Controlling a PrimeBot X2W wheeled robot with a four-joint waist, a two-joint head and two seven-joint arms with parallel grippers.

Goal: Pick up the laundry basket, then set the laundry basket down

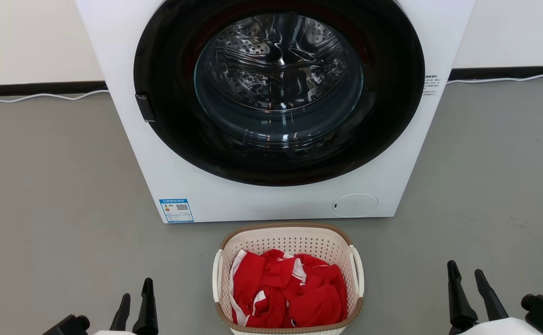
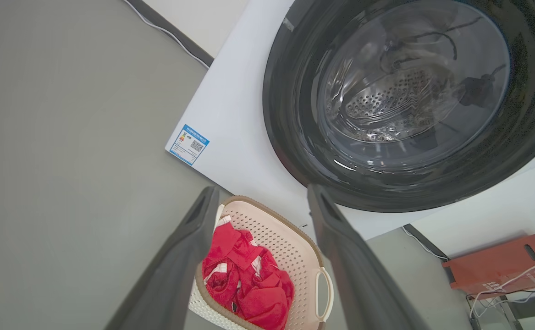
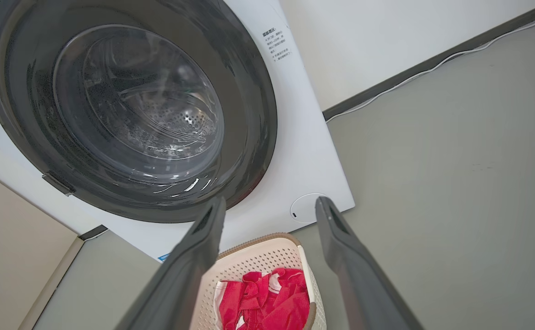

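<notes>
The laundry basket stands on the grey floor just in front of the washer, cream-white and perforated, with a brown rim and a white handle on each side. Red and white clothes lie inside it. My left gripper is open at the lower left, well apart from the basket's left handle. Low on the right, my right gripper is also open and apart from the right handle. In the left wrist view the basket shows between the spread fingers of the left gripper. Similarly, the right gripper frames the basket.
A white front-loading washer with a shut dark round door rises right behind the basket. A white cable runs along the wall base. An orange-red box sits beside the washer in the left wrist view. Grey floor stretches either side.
</notes>
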